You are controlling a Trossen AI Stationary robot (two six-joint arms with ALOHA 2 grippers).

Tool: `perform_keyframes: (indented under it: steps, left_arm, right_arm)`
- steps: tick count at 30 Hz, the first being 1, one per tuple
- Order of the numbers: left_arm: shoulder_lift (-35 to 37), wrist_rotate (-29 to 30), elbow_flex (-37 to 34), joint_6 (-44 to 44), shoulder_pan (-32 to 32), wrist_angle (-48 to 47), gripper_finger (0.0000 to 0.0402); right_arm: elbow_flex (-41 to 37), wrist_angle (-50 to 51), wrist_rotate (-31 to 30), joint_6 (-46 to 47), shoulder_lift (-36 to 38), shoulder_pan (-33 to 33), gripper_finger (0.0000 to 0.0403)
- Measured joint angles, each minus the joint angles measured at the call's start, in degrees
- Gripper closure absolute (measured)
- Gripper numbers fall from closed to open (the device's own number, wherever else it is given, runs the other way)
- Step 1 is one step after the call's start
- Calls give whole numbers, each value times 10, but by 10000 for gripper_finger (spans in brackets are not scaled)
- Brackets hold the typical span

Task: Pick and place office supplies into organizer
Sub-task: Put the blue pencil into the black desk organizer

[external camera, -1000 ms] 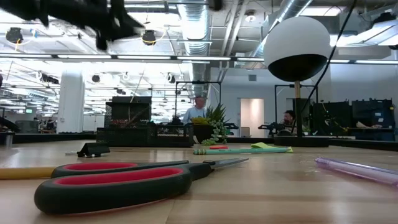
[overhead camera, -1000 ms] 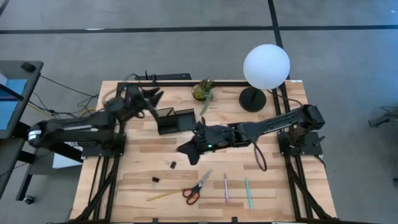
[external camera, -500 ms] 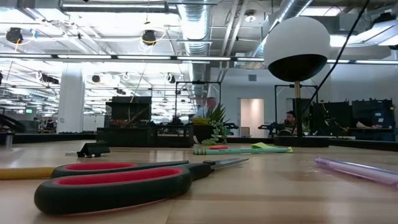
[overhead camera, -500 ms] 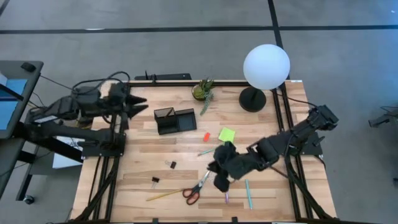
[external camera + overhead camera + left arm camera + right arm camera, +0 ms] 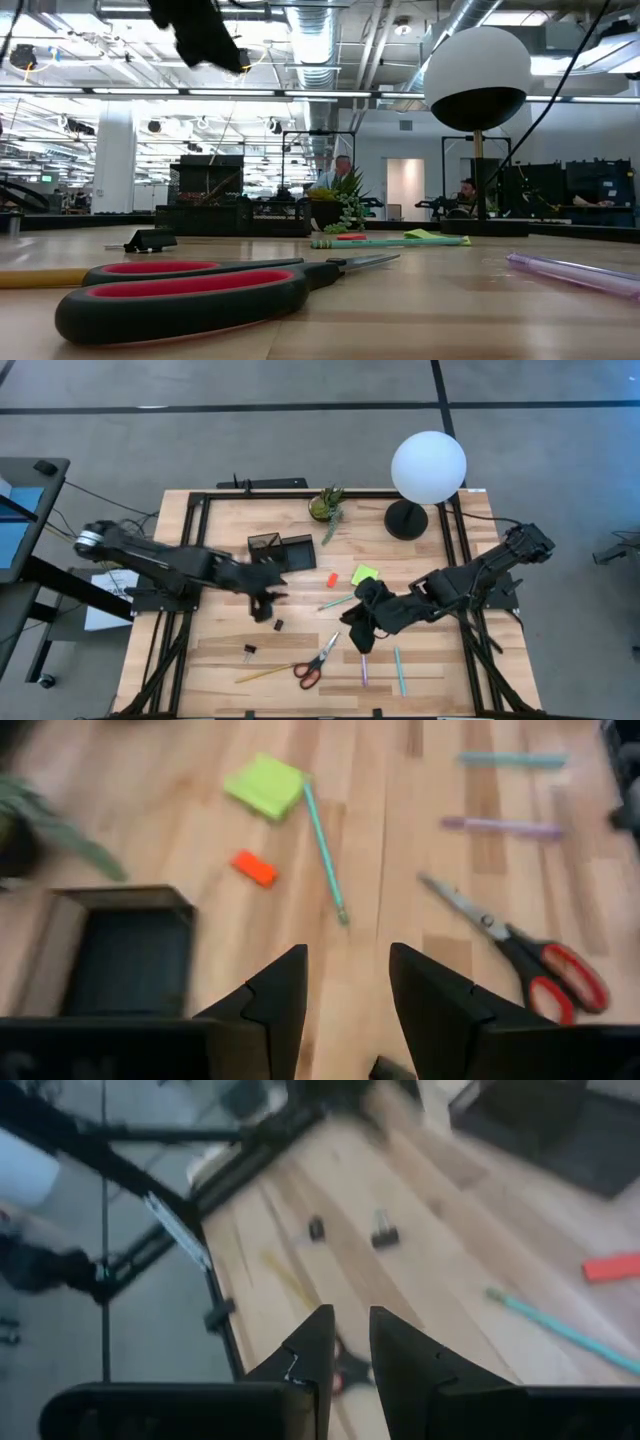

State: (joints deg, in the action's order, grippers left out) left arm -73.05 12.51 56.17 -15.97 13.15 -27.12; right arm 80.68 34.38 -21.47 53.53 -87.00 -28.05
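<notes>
The black organizer (image 5: pixel 283 552) stands on the table's far left part. My left gripper (image 5: pixel 265 603) hovers open just on its near side, above bare wood, with nothing between its fingers (image 5: pixel 347 965). A lime sticky pad (image 5: pixel 365 575), an orange eraser (image 5: pixel 331 579) and a teal pen (image 5: pixel 335 603) lie flat mid-table. Red-handled scissors (image 5: pixel 320 659), a yellow pencil (image 5: pixel 262 673), a purple pen (image 5: pixel 363 670), another teal pen (image 5: pixel 400 672) and two black clips (image 5: pixel 278 625) lie toward the near edge. My right gripper (image 5: pixel 357 640) hangs above the scissors' tips, its fingers (image 5: pixel 348 1320) narrowly apart and holding nothing.
A small potted plant (image 5: pixel 327 505) and a lamp with a round black base (image 5: pixel 405 520) and a white globe (image 5: pixel 428 467) stand along the far edge. Black frame rails run down both table sides. Bare wood lies between the organizer and the clips.
My left gripper has swung from the table's far left corner toward the middle, past the organizer to its near side, and has tipped downward. My right gripper has gone from beside the organizer toward the near right, ending above the scissors and pens. No object has moved.
</notes>
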Motion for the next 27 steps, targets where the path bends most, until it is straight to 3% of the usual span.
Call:
perform_keyframes:
  steps: [6,12,15,20,27]
  left_arm:
    - [-160,-63,-2,-18,4,135,264]
    - [-267,-80,32,-3,3,148,265]
    - [-286,-74,39,9,0,157,265]
    - [-293,-72,39,11,-14,200,265]
    - [-293,-58,38,5,-37,197,265]
  right_arm:
    - [0,-15,-11,-9,-4,22,342]
    - [0,-19,-20,61,-2,37,342]
    - [0,-50,-59,95,3,36,342]
    - [0,-87,-80,80,2,36,342]
    - [0,-124,-159,59,9,38,342]
